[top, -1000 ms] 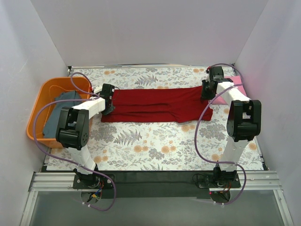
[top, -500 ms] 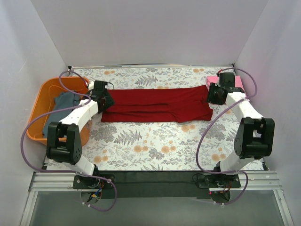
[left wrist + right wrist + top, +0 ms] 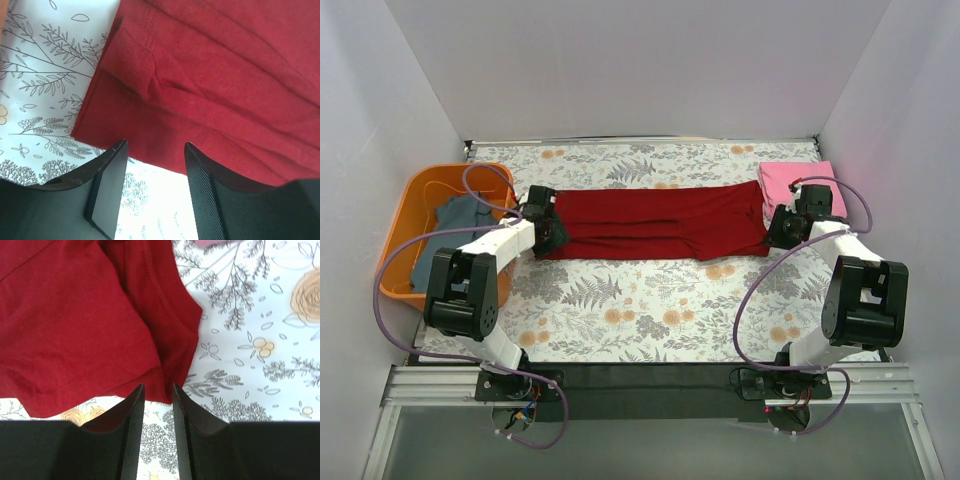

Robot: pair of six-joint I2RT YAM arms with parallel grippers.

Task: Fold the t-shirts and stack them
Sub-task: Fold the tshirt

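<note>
My left gripper (image 3: 155, 150), jaws wide and empty, and my right gripper (image 3: 157, 389), jaws narrow and empty, have pulled back to the near corners of the red shirt (image 3: 655, 222), probably for the next fold. Beyond, the pink shirt (image 3: 795, 182) lies folded, now uncovered.

I find no writing, number, brand mark or label that I can read in any of my three views. The dark red t-shirt (image 3: 660, 222) shows only plain cloth and stitched hems. The pink t-shirt (image 3: 785, 182) is plain too. The tablecloth (image 3: 650, 300) carries printed ferns and flowers but no letters, and the orange basket (image 3: 395, 235) has no marking I can make out.
</note>
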